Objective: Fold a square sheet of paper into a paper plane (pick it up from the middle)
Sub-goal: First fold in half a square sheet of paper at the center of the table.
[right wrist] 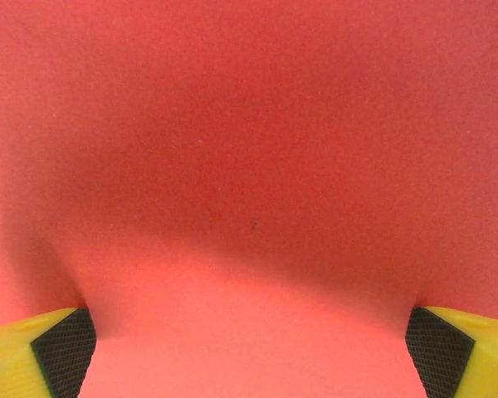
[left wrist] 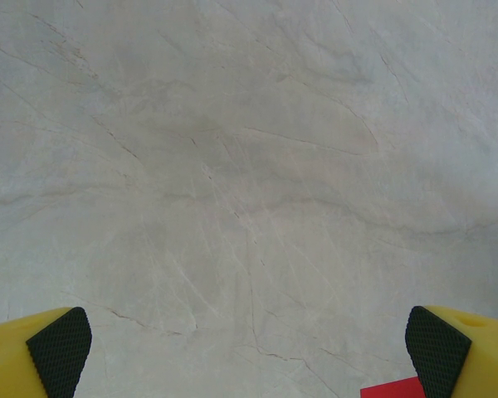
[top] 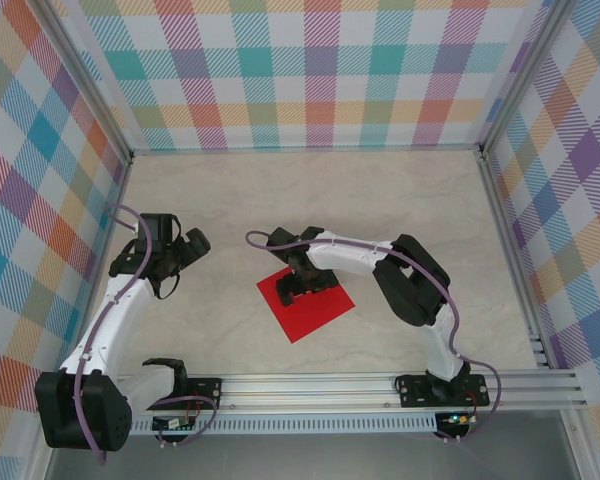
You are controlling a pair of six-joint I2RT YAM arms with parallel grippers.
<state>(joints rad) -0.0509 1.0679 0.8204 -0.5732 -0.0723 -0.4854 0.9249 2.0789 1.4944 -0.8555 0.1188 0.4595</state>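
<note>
The square sheet of paper (top: 315, 312) is bright red and lies flat on the marble table (top: 380, 200), turned like a diamond. My right gripper (top: 298, 291) points down over its middle and far half. In the right wrist view the red paper (right wrist: 249, 149) lies very close under the open right gripper (right wrist: 249, 358), the black pads (right wrist: 62, 348) spread wide with nothing between them. My left gripper (top: 192, 246) hangs open to the left of the sheet, over bare table. Between its yellow fingers (left wrist: 58, 352) the left gripper (left wrist: 249, 355) has only marble, with a red sheet corner (left wrist: 390, 389) beside the right finger.
Plaid walls (top: 310, 70) close the table on three sides. An aluminium rail (top: 330, 390) with both arm bases runs along the near edge. The marble surface stretches bare behind and to the right of the sheet.
</note>
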